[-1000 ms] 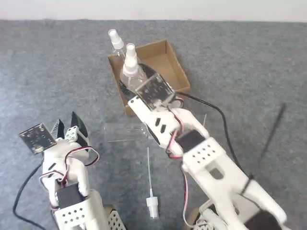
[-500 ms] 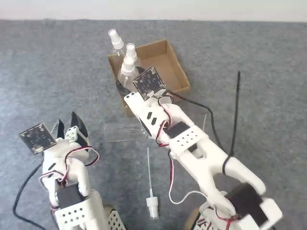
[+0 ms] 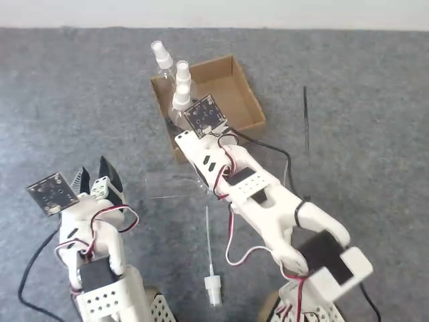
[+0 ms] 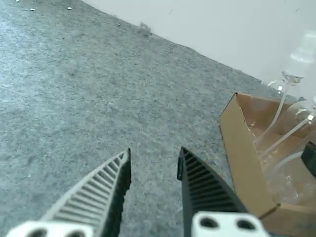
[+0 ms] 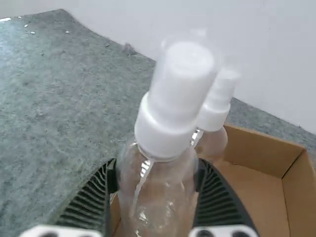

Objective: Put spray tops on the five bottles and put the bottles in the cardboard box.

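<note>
My right gripper [image 3: 184,122] [image 5: 155,172] is shut on a clear bottle [image 5: 157,197] with a white spray top [image 3: 181,98] [image 5: 175,101], held upright over the near-left part of the cardboard box [image 3: 231,90] [image 5: 259,163]. Two more topped bottles [image 3: 182,70] [image 3: 161,56] stand at the box's far-left corner, one of them just behind the held bottle [image 5: 217,111]. A capless clear bottle [image 3: 173,185] lies on the carpet beside the right arm. A loose spray top [image 3: 212,287] with its long tube lies nearer the arm bases. My left gripper [image 3: 94,176] [image 4: 153,170] stands open and empty, left of the box [image 4: 242,143].
Grey carpet covers the table, with open room to the left and right of the box. A black cable [image 3: 275,144] runs from the right arm past the box's near edge. A white wall bounds the far side.
The right arm has stretched forward and sunk, carrying the topped bottle down into the box beside the other bottles. The left arm has stayed still.
</note>
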Tool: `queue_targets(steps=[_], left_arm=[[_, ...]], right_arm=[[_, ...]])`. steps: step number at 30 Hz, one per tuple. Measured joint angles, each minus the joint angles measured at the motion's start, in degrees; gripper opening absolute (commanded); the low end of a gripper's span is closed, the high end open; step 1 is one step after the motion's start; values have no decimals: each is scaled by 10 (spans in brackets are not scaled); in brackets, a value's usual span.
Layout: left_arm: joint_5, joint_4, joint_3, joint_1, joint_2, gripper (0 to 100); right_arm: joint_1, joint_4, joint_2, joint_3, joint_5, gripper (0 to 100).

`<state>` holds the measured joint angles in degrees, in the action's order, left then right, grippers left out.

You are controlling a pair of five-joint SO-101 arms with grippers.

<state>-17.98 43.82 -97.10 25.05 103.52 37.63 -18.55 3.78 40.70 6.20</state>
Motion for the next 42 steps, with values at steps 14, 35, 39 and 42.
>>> queue_targets(steps=[14, 35, 39, 42], left_arm=[[0, 0, 0, 0, 0, 145], [0, 4, 0, 0, 0, 145], [-1, 4, 0, 4, 0, 145], [0, 4, 0, 4, 0, 145]], right_arm=[[0, 0, 63, -29, -2, 38], [-1, -2, 76, -30, -4, 107], [0, -2, 76, -30, -4, 156], [0, -2, 76, -30, -4, 159]])
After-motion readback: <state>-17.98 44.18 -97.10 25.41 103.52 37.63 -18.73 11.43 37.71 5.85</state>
